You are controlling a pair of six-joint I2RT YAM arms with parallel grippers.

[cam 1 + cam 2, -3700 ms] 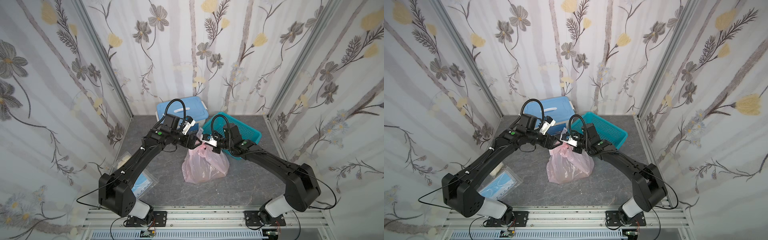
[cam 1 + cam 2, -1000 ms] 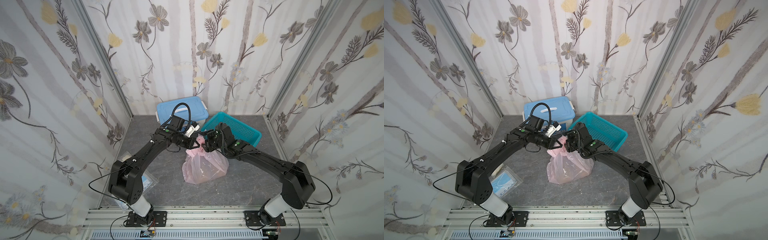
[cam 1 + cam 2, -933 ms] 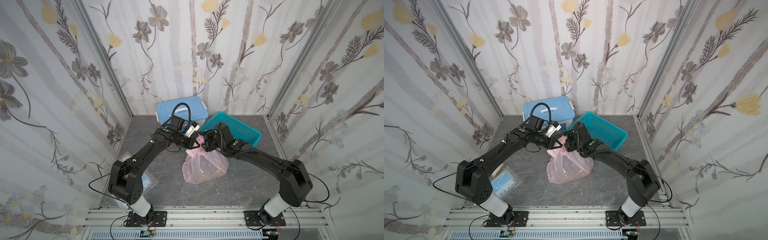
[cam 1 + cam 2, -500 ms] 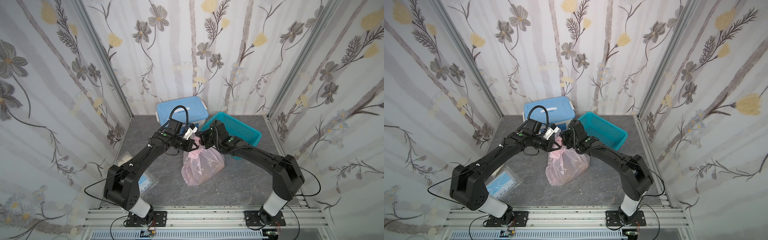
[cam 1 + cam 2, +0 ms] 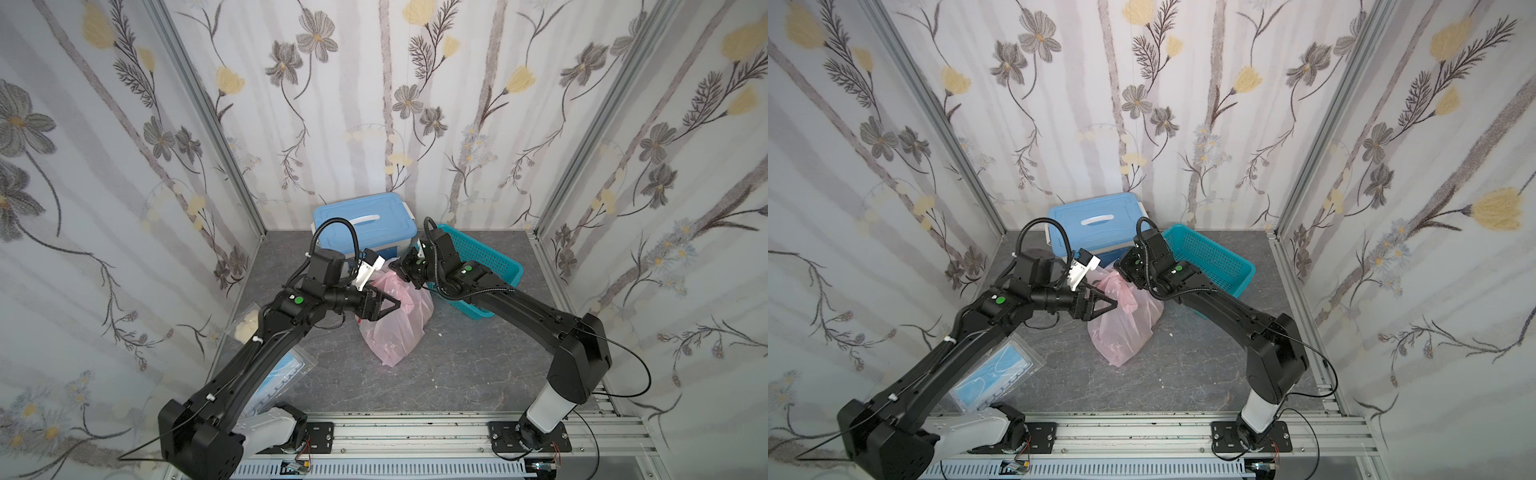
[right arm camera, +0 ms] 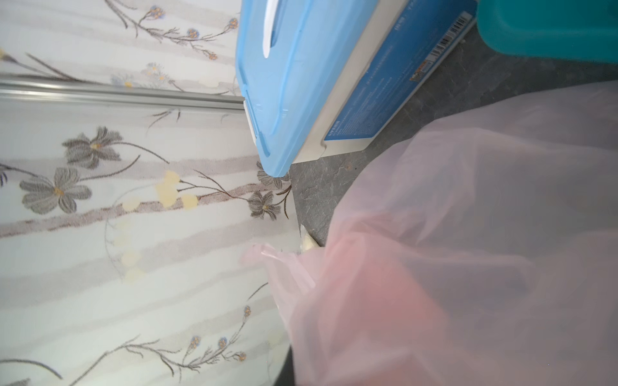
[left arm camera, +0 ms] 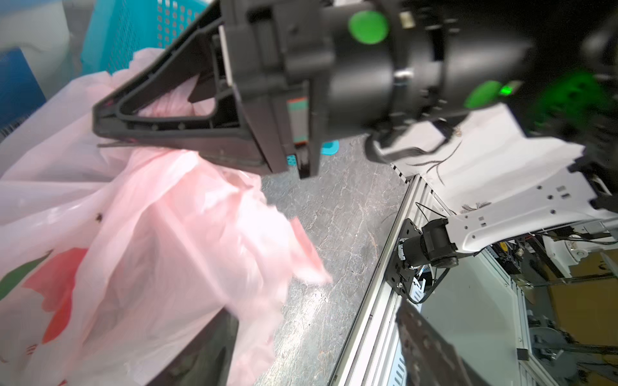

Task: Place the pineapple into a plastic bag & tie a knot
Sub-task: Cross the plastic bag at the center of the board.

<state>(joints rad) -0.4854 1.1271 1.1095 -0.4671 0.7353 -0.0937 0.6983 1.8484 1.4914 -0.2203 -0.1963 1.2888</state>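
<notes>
The pink plastic bag (image 5: 395, 328) (image 5: 1125, 328) stands bulging on the grey floor between my two arms. Its printed side shows at the left of the left wrist view (image 7: 133, 250). The pineapple does not show. I cannot make out a knot. My right gripper (image 5: 398, 270) (image 5: 1119, 266) is shut on a pinch of the bag's top, and its black finger (image 7: 167, 123) clamps pink film. In the right wrist view the film (image 6: 468, 234) drapes over the jaws. My left gripper (image 5: 397, 305) (image 5: 1115, 305) is open beside the bag's top, with a loose pink end (image 7: 301, 260) between its spread fingers.
A blue lidded box (image 5: 363, 226) and a teal basket (image 5: 486, 262) stand at the back, close behind the bag. A clear packet of blue masks (image 5: 992, 374) and a small packet of white lumps (image 5: 245, 328) lie at the left. An aluminium rail (image 5: 415, 428) runs along the front.
The right gripper has shut on the bag's top. The left gripper has opened and let go of the pink end. The bag's top has shifted toward the back left.
</notes>
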